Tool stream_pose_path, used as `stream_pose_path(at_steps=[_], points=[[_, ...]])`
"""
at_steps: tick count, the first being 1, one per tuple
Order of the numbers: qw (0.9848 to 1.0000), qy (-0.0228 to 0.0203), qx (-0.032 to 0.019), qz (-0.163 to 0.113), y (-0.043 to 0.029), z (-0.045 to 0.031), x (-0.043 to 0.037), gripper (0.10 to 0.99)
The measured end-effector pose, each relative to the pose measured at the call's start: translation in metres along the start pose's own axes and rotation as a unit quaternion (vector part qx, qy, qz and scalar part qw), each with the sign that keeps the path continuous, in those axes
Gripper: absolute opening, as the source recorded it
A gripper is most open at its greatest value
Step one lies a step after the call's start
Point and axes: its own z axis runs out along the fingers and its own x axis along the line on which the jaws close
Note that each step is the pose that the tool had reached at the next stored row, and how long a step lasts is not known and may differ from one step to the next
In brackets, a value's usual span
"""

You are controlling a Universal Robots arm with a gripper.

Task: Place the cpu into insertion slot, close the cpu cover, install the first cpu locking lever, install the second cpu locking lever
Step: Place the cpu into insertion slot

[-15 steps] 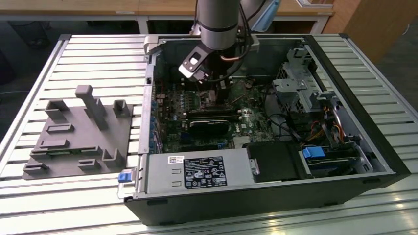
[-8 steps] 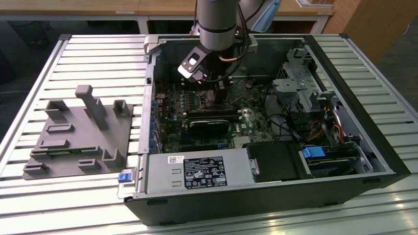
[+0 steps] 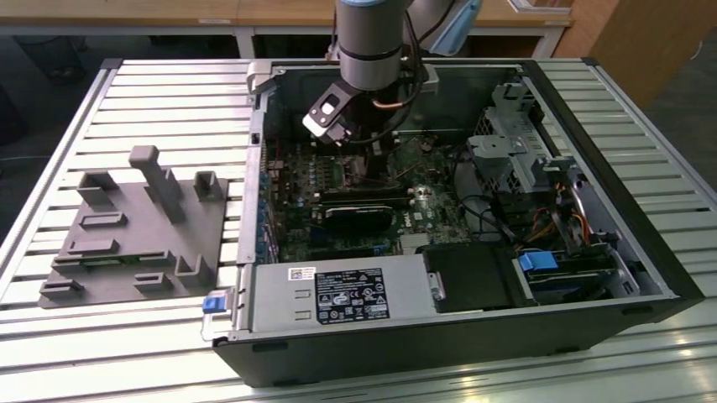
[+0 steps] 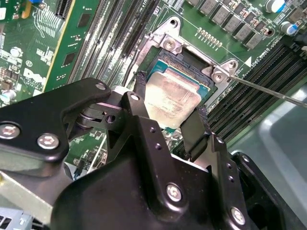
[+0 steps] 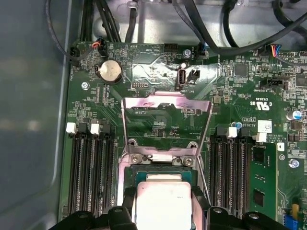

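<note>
In both wrist views my gripper (image 4: 168,109) (image 5: 162,205) is shut on the cpu (image 4: 171,96) (image 5: 161,199), a pale silver square with one black finger (image 4: 194,128) against each of two opposite edges. The cpu sits level in or just above the insertion slot (image 4: 191,63) (image 5: 162,170); I cannot tell if it is seated. The cpu cover (image 5: 165,102), a silver frame with a cut-out middle, stands swung open beyond the slot. A thin locking lever (image 4: 268,91) juts out beside the slot, unlatched. In the exterior view the gripper (image 3: 364,158) reaches down onto the motherboard (image 3: 431,220).
The open computer case (image 3: 627,210) lies on a slatted metal table (image 3: 157,92). A grey fixture block (image 3: 134,231) sits at the exterior view's left. Black memory slots (image 5: 88,177) flank the socket, cables (image 5: 211,28) run behind it, and a drive cage (image 3: 515,143) and power supply (image 3: 336,298) crowd the case.
</note>
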Motion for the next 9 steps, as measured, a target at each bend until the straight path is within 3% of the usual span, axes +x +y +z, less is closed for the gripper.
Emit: stream_pose_path(at_steps=[9], points=[[1.0, -0.0004, -0.0001, 0.004, -0.0005, 0.0059, 0.0, 0.541]])
